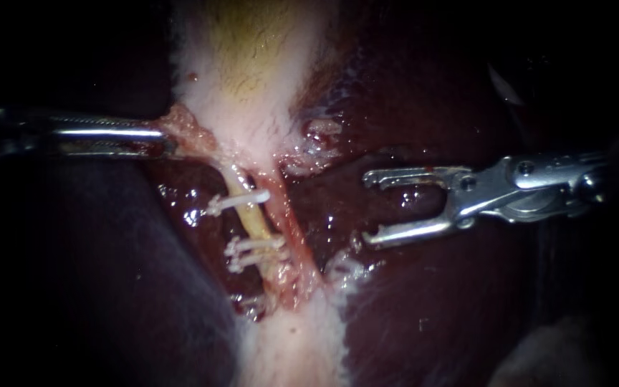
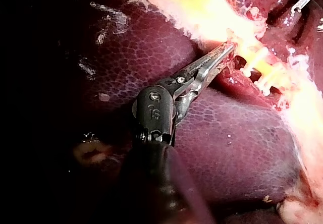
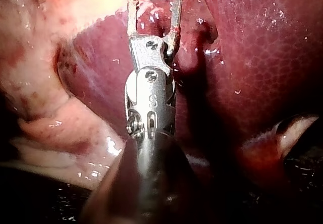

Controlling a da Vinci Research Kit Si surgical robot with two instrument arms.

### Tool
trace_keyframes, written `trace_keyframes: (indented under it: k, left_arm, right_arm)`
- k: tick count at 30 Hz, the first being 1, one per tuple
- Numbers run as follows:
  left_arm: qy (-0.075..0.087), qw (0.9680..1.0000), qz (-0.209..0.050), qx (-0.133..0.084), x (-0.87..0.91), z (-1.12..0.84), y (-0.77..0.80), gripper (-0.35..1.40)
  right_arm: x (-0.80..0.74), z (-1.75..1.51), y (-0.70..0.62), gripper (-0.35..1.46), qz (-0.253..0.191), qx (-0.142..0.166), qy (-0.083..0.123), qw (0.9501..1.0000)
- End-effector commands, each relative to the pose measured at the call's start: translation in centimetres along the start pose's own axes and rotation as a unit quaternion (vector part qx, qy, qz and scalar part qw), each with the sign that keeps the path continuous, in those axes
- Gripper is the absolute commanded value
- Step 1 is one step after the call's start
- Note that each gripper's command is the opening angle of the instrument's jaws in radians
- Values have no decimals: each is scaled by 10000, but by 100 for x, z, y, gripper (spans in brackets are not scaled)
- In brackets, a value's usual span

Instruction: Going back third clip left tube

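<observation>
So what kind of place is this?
Probably a surgery robot's bench: the left instrument grips tissue, the right instrument hangs open, over a liver, with white clips on a tube.

Glossy, wet dark liver [image 1: 424,308]; polished bare metal of the right instrument [image 1: 368,209]; matt white clips [image 1: 241,202].

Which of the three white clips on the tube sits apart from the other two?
The upper clip, nearest the left instrument; the other two clips lie close together below it.

The liver [image 1: 431,308] carries the gallbladder [image 1: 252,64] and the clipped left tube [image 1: 253,223].
</observation>
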State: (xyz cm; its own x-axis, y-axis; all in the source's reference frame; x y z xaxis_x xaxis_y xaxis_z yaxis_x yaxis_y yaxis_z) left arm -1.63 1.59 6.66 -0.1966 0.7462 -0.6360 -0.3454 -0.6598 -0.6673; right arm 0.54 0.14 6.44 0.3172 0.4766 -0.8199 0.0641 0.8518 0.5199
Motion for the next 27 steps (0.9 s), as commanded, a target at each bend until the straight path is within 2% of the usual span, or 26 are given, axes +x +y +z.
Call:
trace_keyframes:
  k: [1,9,20,27]
  left_arm:
    - [1,10000,-1,13,-1,1,-1,-35]
    - [6,10000,6,30,-5,11,-10,-35]
    - [33,9999,42,120,-16,50,-23,-35]
    - [34,9999,48,122,-18,55,-29,-35]
  right_arm:
    - [0,-1,0,50,-15,5,-2,10000]
    - [0,-3,-6,50,-20,16,-2,10000]
    - [0,-4,-7,50,-23,51,-2,10000]
    - [0,-5,-8,50,-24,54,-2,10000]
